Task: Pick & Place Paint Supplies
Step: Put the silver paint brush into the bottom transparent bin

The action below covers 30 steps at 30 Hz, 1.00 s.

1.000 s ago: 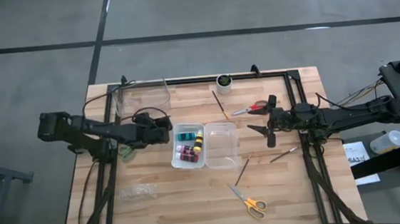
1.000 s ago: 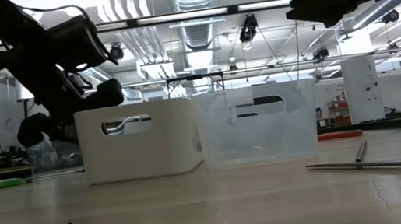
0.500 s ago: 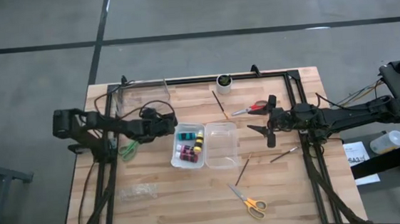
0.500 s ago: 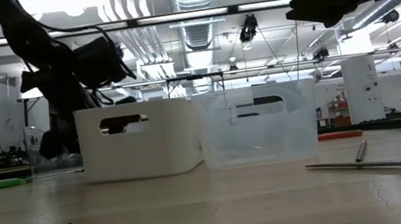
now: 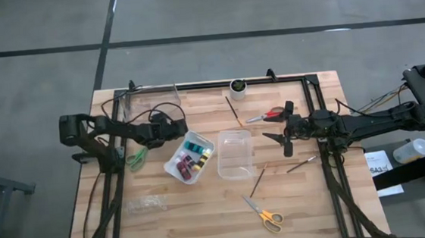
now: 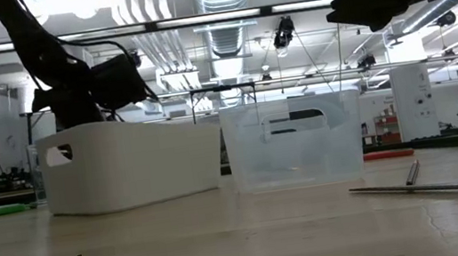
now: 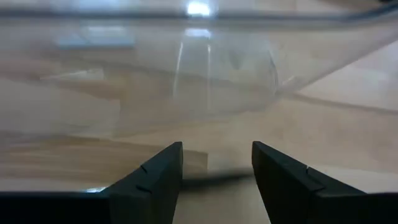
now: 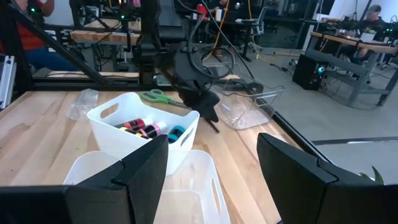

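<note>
A white bin (image 5: 189, 157) holding several paint bottles (image 8: 149, 130) stands askew on the table, beside a clear bin (image 5: 234, 154). My left gripper (image 5: 181, 130) is open at the white bin's far corner, also seen in the right wrist view (image 8: 202, 106). My right gripper (image 5: 278, 133) hovers open to the right of the clear bin, touching nothing. Red-handled scissors (image 5: 269, 115), yellow-handled scissors (image 5: 266, 217) and thin dark brushes (image 5: 258, 181), (image 5: 301, 164), (image 5: 233, 110) lie flat on the wood. My left gripper comes from the table's left, slanting down, with its fingers at the white bin's far corner (image 8: 196, 116). Whether a fingertip touches the rim there, I cannot tell. The bin stands flat on the table.
A white round cup (image 5: 237, 86) sits near the far edge. A clear container (image 5: 150, 101) stands at the far left, with green-handled scissors (image 5: 136, 157) and a crumpled clear bag (image 5: 145, 206) on the left side. A dark frame runs along the far, left and right sides.
My left gripper moved down and a little right, up to the white bin's far corner. The white bin then turned about on the table: its near end swung toward the left edge and a gap opened beside the clear bin.
</note>
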### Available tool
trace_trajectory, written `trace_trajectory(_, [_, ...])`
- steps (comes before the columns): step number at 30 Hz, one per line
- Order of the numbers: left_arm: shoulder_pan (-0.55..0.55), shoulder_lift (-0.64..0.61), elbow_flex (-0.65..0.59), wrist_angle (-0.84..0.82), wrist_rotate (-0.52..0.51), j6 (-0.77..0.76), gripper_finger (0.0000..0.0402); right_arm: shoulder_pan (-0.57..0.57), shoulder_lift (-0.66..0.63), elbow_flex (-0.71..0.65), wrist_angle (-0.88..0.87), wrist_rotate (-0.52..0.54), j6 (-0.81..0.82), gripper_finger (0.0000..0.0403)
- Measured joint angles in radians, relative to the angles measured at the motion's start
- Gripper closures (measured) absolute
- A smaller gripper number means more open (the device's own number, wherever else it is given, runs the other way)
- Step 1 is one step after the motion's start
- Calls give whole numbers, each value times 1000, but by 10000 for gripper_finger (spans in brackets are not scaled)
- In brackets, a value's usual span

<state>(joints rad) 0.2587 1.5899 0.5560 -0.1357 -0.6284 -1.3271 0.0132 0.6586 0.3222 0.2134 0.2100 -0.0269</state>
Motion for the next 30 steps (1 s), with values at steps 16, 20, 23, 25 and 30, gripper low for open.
trace_trajectory(16, [-1, -7, 1, 19, 71, 0, 206, 0, 0, 0, 0, 0, 0, 159])
trace_trajectory(20, [-1, -28, 2, 20, 137, 25, 206, 0, 0, 0, 0, 0, 0, 159])
trace_trajectory(23, [-3, -54, 2, 13, 215, 46, 206, 0, 0, 0, 0, 0, 0, 159])
trace_trajectory(25, [-6, -74, 2, 0, 269, 48, 206, 0, 0, 0, 0, 0, 0, 159])
trace_trajectory(30, [-26, -102, 2, -19, 362, 47, 206, 0, 0, 0, 0, 0, 0, 159])
